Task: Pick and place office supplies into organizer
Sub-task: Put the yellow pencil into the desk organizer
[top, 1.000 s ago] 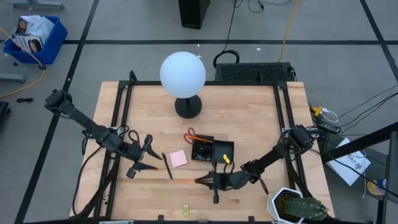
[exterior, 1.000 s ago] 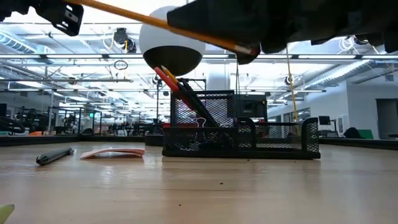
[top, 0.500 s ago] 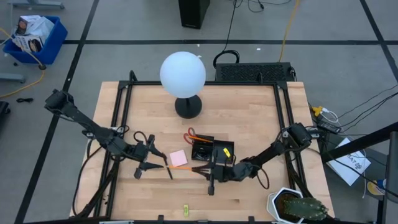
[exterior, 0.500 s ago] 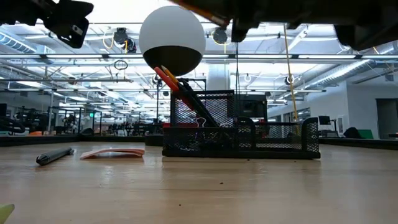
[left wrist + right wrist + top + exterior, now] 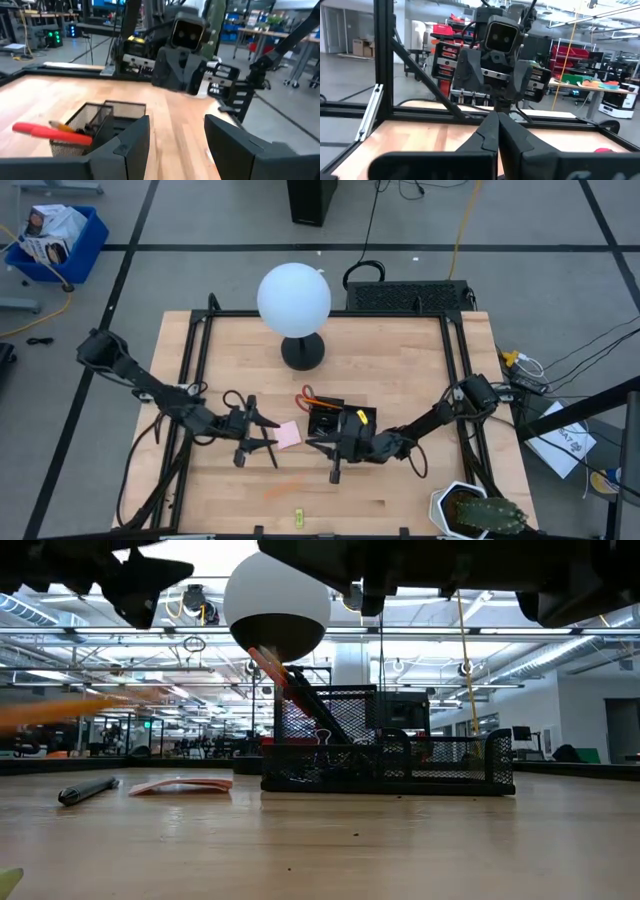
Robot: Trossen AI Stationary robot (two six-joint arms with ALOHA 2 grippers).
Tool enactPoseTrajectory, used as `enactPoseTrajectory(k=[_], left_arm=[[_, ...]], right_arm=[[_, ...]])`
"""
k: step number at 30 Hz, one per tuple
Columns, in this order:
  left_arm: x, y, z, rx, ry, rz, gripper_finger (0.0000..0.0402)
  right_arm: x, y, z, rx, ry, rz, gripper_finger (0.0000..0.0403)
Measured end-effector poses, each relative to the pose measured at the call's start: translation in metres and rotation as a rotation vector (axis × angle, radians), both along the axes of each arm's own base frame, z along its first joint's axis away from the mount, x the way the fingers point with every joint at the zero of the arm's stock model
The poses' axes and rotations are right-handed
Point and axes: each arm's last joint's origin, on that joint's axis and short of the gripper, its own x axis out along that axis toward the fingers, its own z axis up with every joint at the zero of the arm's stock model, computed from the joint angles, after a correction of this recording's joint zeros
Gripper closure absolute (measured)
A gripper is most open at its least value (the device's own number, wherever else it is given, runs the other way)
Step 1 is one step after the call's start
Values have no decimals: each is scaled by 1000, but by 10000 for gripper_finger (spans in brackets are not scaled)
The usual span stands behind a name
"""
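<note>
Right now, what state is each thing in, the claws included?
left claw: open, empty, above the table.
right claw: shut, holding nothing.
orange pencil: loose, a blurred streak, apparently in the air.
red-handled scissors: standing tilted in the organizer.
black pen: lying on the table.
pink sticky-note pad: lying flat on the table.
globe lamp: upright.

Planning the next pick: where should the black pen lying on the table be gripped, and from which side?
Probably grip the black pen mid-barrel, coming straight down with fingers closing across its thin width. It lies flat on the table, so only its top is free, and the pink sticky pad lies close beside it. The open left gripper is nearest.
</note>
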Motion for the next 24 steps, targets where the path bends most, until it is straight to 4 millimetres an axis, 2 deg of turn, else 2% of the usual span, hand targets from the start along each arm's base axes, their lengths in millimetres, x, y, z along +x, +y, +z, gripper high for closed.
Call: enactPoseTrajectory(k=[3,7,12,17,21,24], left_arm=[[1,1,-3,8,25,7,206],[1,1,-3,3,27,7,206],[1,0,-3,-4,31,-46,206],[0,-1,-5,-12,50,-90,206],[0,-2,-7,-41,74,-96,206],[0,-2,-8,-48,96,-96,206]], right_arm=[[0,2,-3,-8,27,30,399],[-1,9,-11,-54,100,177,401],[-1,10,-20,31,197,225,398],[-4,16,-28,54,276,243,349],[-8,25,-29,124,305,379,292],[-13,38,-40,158,351,412,254]])
